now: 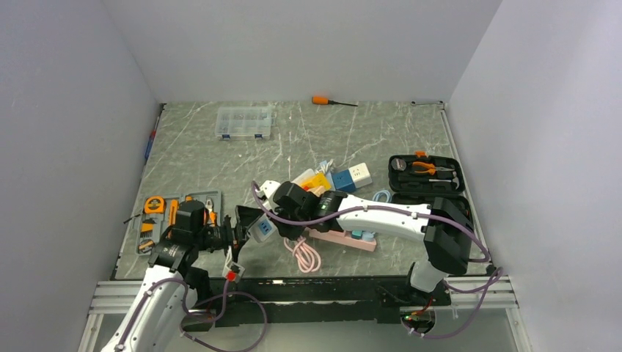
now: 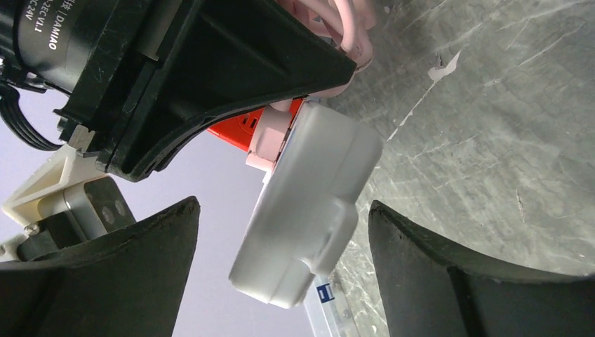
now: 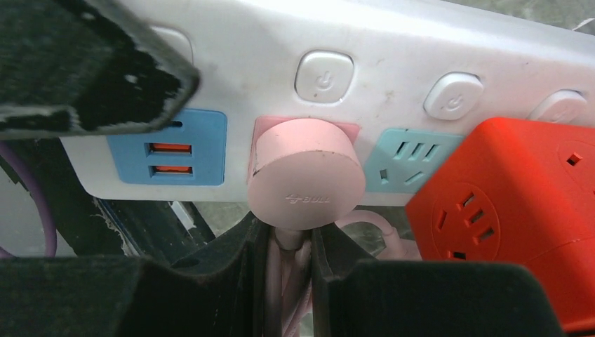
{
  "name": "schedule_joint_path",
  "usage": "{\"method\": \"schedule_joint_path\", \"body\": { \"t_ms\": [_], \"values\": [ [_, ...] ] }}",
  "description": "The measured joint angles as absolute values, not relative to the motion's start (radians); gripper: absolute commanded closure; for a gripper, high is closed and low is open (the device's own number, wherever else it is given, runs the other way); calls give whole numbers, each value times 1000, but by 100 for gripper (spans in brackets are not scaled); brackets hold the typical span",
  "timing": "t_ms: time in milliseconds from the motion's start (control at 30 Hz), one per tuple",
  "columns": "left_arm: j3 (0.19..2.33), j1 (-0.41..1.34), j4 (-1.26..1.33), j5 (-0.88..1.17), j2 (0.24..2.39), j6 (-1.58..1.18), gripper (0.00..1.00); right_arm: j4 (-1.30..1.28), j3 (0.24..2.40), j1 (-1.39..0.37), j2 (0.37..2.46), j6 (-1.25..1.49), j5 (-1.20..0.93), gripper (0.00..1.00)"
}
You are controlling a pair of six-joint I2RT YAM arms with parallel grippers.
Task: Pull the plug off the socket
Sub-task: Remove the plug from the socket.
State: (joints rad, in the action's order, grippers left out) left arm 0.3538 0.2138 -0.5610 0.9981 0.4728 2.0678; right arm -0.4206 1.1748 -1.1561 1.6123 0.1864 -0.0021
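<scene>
Plug [image 3: 306,175]: pink, seated in white power strip [image 3: 393,42], cable hanging below.
Right gripper [image 1: 258,222]: clenched on pink plug, strip end held above table [image 2: 491,140].
Left gripper [image 2: 282,217]: released, jaws flanking strip end, no contact.

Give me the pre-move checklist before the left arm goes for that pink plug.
1. Is the power strip braced: not ok, the right gripper is clamped on the pink plug.
2. Is the left gripper open: ok, jaws wide apart.
3. Are its fingers around the pink plug: not ok, they flank the strip's white end; the plug sits farther in.
4. Is the plug out of its socket: not ok, seated flush.
5. Is the pink cable free to follow: cannot tell, it runs down between black parts of the right gripper.
</scene>
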Motion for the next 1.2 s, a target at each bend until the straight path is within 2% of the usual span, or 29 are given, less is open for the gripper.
{"method": "schedule_joint_path", "body": {
  "t_ms": [133, 233, 300, 333, 367, 900, 1200],
  "values": [
    [353, 224, -540, 997, 503, 2068, 29, -455, 1211, -1155, 1641, 167, -27, 100],
    [352, 232, -516, 996, 521, 2069, 45, -473, 1228, -1155, 1651, 159, -39, 100],
    [347, 235, -508, 989, 528, 2069, 68, -474, 1232, -1155, 1653, 157, -39, 100],
    [342, 236, -506, 984, 530, 2071, 89, -474, 1232, -1154, 1653, 158, -39, 100],
    [336, 237, -503, 975, 529, 2070, 98, -477, 1232, -1153, 1653, 158, -40, 100],
    [301, 265, -474, 894, 501, 2070, 100, -358, 1142, -1159, 1600, 227, 27, 100],
    [297, 341, -444, 820, 490, 2070, 100, -370, 1131, -1161, 1573, 227, 54, 100]
  ]
}}
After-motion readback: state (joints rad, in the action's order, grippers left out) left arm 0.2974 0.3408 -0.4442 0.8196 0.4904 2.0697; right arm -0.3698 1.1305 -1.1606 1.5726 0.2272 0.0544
